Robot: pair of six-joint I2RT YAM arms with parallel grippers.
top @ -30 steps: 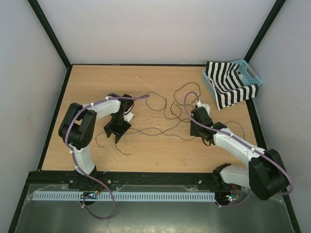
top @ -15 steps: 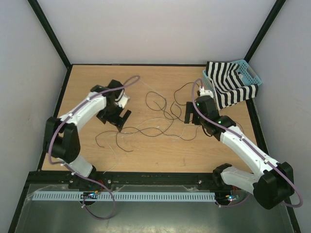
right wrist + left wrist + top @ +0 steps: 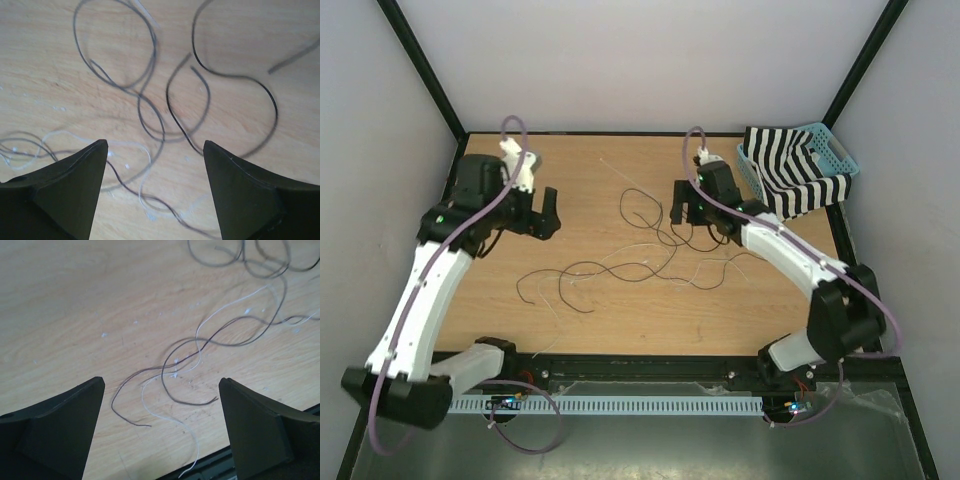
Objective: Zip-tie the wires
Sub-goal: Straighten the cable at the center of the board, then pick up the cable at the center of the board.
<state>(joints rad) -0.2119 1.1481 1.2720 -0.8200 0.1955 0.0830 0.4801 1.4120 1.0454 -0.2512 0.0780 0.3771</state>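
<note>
We find the wires [image 3: 642, 262] sprawled left-to-right across mid-frame. The right hand [image 3: 691, 208], released and empty, hovers over their upper-right loops, nearer than the released left hand [image 3: 534, 216].

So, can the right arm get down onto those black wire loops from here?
Probably yes: the right gripper hangs just above the wires, jaws wide open, and its wrist view shows nothing between them and the strands.
</note>
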